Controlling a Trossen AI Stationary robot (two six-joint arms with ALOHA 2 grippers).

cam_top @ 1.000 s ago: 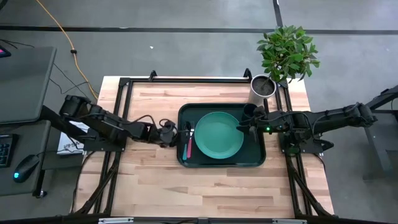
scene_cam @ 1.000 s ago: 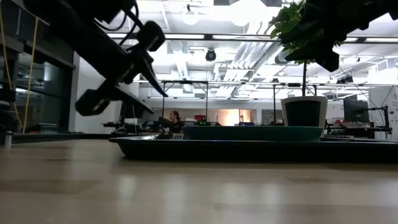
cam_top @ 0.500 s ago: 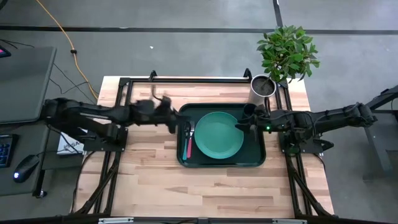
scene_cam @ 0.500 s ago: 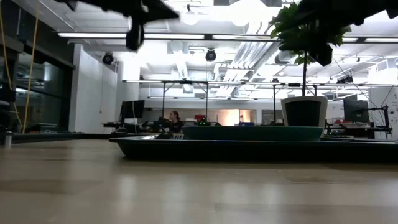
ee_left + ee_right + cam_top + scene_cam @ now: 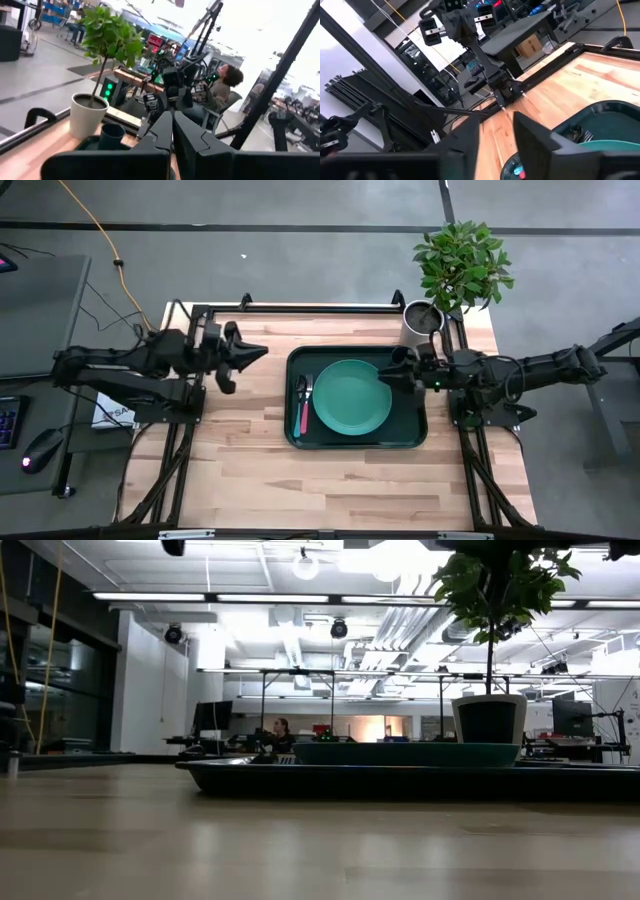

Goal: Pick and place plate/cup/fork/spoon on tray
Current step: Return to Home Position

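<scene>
Dark green tray [image 5: 357, 443] sits mid-table on the pale wood table [image 5: 250, 470], and every item called for appears to be on it. The teal plate [image 5: 351, 396] lies flat at its centre. The pink-handled fork [image 5: 305, 417] and the spoon [image 5: 299, 387] lie side by side in the strip between the plate and the tray's left rim, the spoon on the rim side. The black cup [image 5: 112, 135] stands upright in the tray's far right corner, just beside the white plant pot [image 5: 422, 321], which stands off the tray.

Change noted: a second ago the left gripper [image 5: 250, 352] was low at the tray's left edge, next to the cutlery. It has since lifted and swung away. It now hangs over bare wood toward the far left of the table, well apart from the tray. Its wrist view shows the fingers pressed together with nothing between them. From table height it has all but left the picture.

The right gripper [image 5: 393, 375] has moved little, drawing back only slightly. It hovers over the tray's right side, near the cup and the plate's rim, with fingers spread and empty.

Assessment: the spoon has been released and has stayed where it was set. No item remains off the tray, so the placing work looks complete. What is left is the retreat of both arms, and the right one must clear the cup without knocking it.
</scene>
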